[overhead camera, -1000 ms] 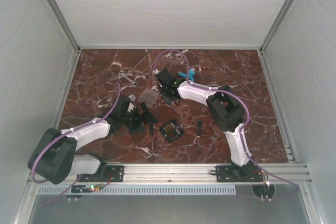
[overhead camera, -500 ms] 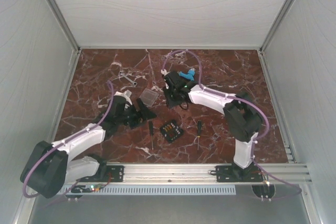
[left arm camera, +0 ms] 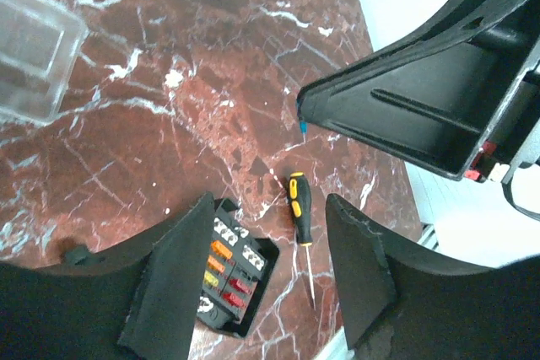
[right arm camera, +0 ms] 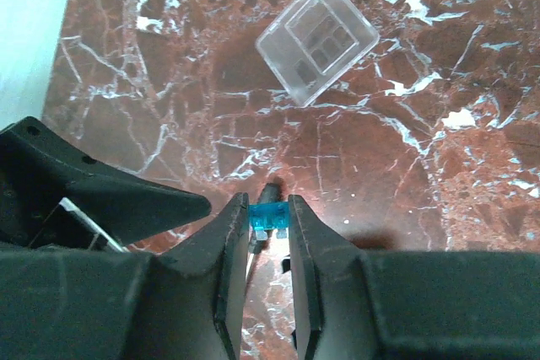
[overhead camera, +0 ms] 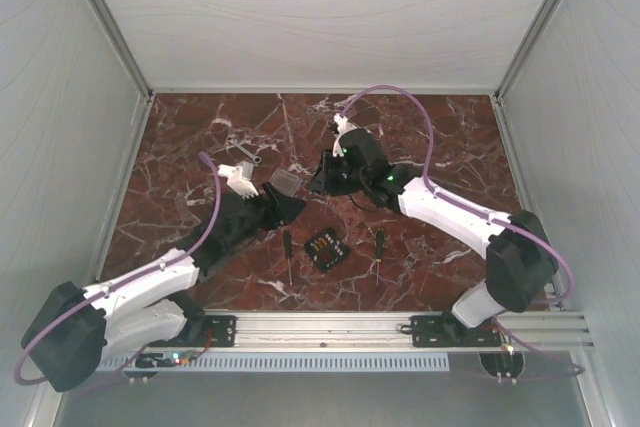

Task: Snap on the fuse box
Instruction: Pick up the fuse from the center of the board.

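Two worries I see: right gripper (right arm camera: 268, 206) pinches what seems a blue fuse (right arm camera: 268, 218) with its very tips, it may slip; left gripper (left arm camera: 270, 204) hangs unclenched, empty.

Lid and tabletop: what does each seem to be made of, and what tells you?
The lid looks like clear, glossy plastic: the tabletop shows through its moulded ribs. The tabletop looks like red-brown marble with white veins, perhaps a printed imitation.

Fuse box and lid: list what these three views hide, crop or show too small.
Left wrist: clear lid cut off by the left edge; fuse box partly behind a finger of the left gripper.
Top external: fuse markings too small; right gripper covers the blue fuse it pinches.
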Action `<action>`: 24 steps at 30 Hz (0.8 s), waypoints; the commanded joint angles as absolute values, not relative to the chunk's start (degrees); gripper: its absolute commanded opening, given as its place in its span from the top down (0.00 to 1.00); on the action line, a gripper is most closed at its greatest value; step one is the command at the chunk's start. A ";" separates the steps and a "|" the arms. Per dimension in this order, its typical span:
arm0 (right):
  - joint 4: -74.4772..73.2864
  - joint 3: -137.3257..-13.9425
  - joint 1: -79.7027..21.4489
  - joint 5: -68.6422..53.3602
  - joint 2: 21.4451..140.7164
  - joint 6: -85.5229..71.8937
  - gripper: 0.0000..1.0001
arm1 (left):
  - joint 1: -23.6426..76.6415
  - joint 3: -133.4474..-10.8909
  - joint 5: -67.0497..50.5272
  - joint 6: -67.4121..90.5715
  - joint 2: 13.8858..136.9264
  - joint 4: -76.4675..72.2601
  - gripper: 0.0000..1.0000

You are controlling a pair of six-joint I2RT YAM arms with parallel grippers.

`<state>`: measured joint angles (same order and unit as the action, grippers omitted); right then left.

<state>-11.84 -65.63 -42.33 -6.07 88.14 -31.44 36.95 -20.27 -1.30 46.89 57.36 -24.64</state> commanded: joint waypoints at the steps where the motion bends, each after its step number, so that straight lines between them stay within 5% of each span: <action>1: -5.72 -63.05 -42.60 -7.85 83.34 -36.47 0.82 | 39.63 -21.52 5.26 41.49 58.24 -33.64 0.46; 24: -3.71 -57.91 -42.89 -6.78 77.58 -39.44 0.81 | 46.79 -25.93 12.77 31.90 66.68 -45.94 0.70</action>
